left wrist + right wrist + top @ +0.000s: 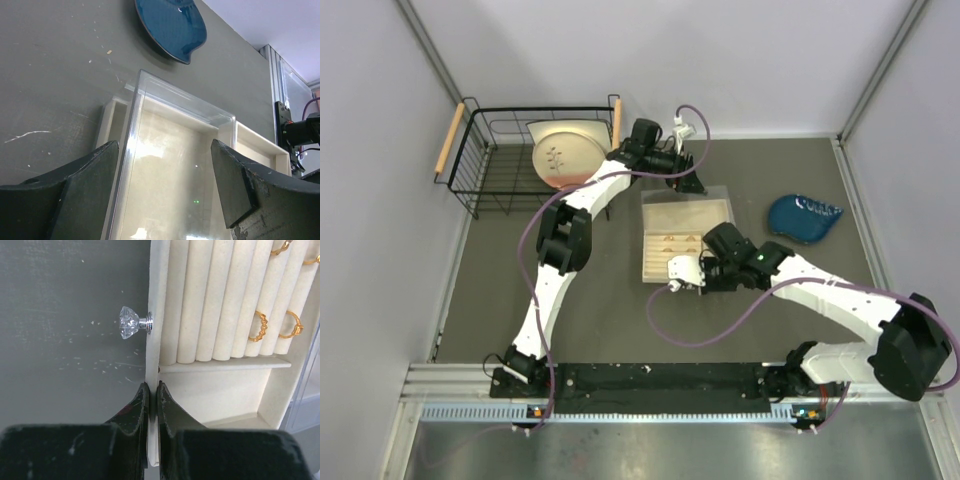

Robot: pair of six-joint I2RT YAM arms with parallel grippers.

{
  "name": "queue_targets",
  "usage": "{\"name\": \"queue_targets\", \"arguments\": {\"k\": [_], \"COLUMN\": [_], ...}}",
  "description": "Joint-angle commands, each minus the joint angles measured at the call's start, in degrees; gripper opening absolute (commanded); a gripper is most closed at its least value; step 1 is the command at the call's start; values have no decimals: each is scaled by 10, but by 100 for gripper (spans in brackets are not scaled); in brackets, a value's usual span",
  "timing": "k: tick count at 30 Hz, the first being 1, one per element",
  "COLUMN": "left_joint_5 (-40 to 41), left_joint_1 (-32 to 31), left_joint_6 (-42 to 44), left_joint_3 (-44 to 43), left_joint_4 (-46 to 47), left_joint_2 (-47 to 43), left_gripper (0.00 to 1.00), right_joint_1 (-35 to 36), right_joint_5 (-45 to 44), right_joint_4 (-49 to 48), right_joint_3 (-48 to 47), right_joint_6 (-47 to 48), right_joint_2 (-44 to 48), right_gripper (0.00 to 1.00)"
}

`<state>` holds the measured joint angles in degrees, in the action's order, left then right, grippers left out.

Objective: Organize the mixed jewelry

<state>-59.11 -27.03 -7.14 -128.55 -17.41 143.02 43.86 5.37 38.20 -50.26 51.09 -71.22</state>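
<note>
A dark grey table (620, 330) seen from above, with two white robot arms reaching across it from the near edge. At the far left stands a black wire rack (495, 165) with wooden handles, and a cream plate (565, 155) leans inside it. Near the centre lies a beige jewellery box (685, 240) with a clear cover (170, 165) over its far part (the cover shows best from the left wrist). A blue dish (804, 216) sits to the right, apart from the box.

The left gripper (164, 147) hangs at the box's far end, fingers spread wide with the clear cover between them; whether they touch it cannot be told. The right gripper (153, 387) is pressed together, pinching the thin front panel (154, 340) of the box's tray. A crystal knob (130, 322) juts from that panel's outer face.

The gold rings (260, 326) stand tucked between the tray's cream cushion rolls (220, 300), on the side away from the knob.
</note>
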Motion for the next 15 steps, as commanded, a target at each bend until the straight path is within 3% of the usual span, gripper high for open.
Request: {"name": "queue_targets", "arguments": {"k": [1,15], "left_joint_5": [-16,-21], "left_joint_1": [4,3], "left_joint_6": [-8,-11], "left_joint_3": [-18,-14], "left_joint_4": [29,33], "left_joint_2": [5,6], "left_gripper": [80,82], "right_joint_1": [20,27], "right_joint_5": [-11,-51], "right_joint_4": [-70,-94], "right_joint_3": [3,14], "right_joint_6": [5,34], "right_joint_2": [19,12], "right_gripper": [0,0]}}
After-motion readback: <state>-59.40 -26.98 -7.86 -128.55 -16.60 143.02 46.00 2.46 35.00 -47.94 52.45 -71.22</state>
